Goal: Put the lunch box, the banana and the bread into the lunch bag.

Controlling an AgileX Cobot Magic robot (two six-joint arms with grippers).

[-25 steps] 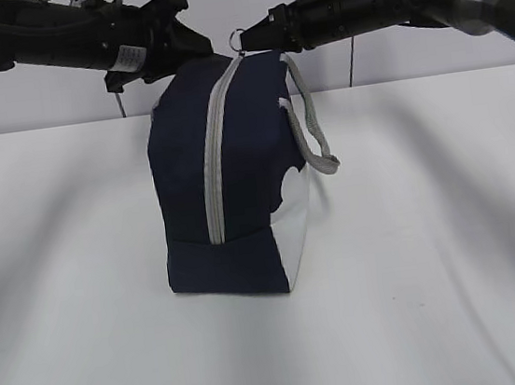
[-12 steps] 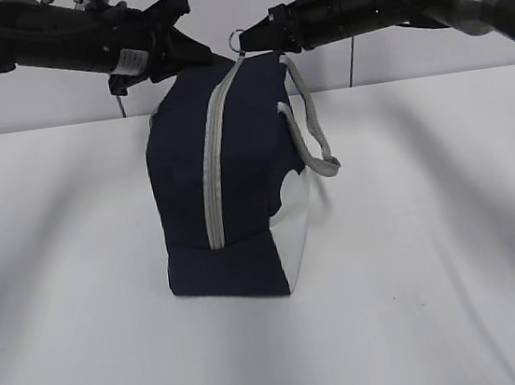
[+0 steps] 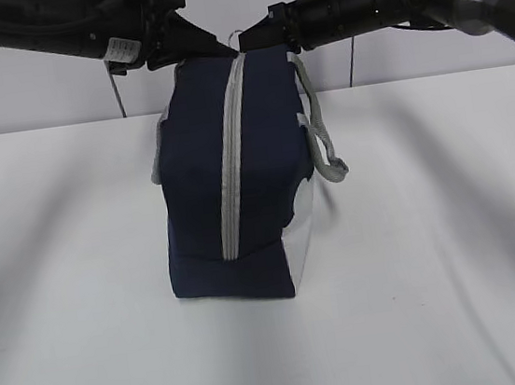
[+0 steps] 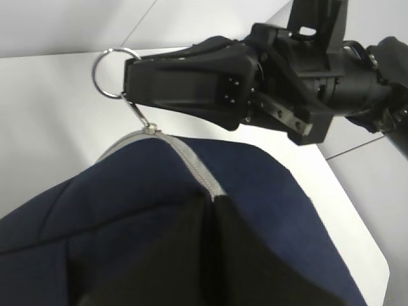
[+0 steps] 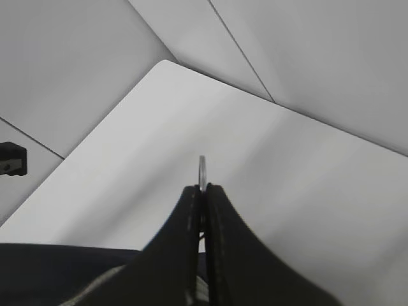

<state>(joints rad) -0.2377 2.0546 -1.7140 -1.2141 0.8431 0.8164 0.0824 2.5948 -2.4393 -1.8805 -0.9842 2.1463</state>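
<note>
Since the earlier frame the lunch bag (image 3: 232, 172) has been drawn taller and straighter: its top now stands higher against the two arms, its left shoulder is pulled up under the left hand (image 3: 184, 40), and the left arm sits higher in the exterior view. The right arm has kept its place.

Largest is the white bench (image 3: 434, 255), which carries the bag near its middle. The bag is dark navy with a white lower side panel (image 3: 303, 239), and it stands upright on its base. A grey zipper (image 3: 231, 153) runs from the top ridge down the near face and is closed along all that shows. A grey webbing handle (image 3: 325, 142) loops down the bag's right side.

At the top left, the left hand is closed down narrow on the navy fabric of the bag's top edge, beside the zipper; in the left wrist view the cloth bunches up right against the camera (image 4: 210, 255).

At the top right, the right hand (image 3: 253, 38) is fully closed, pinching the small metal ring pull (image 4: 115, 73) at the zipper's top end. In the right wrist view the ring's thin edge (image 5: 202, 172) stands up from between the pressed fingers (image 5: 215, 255).
</note>
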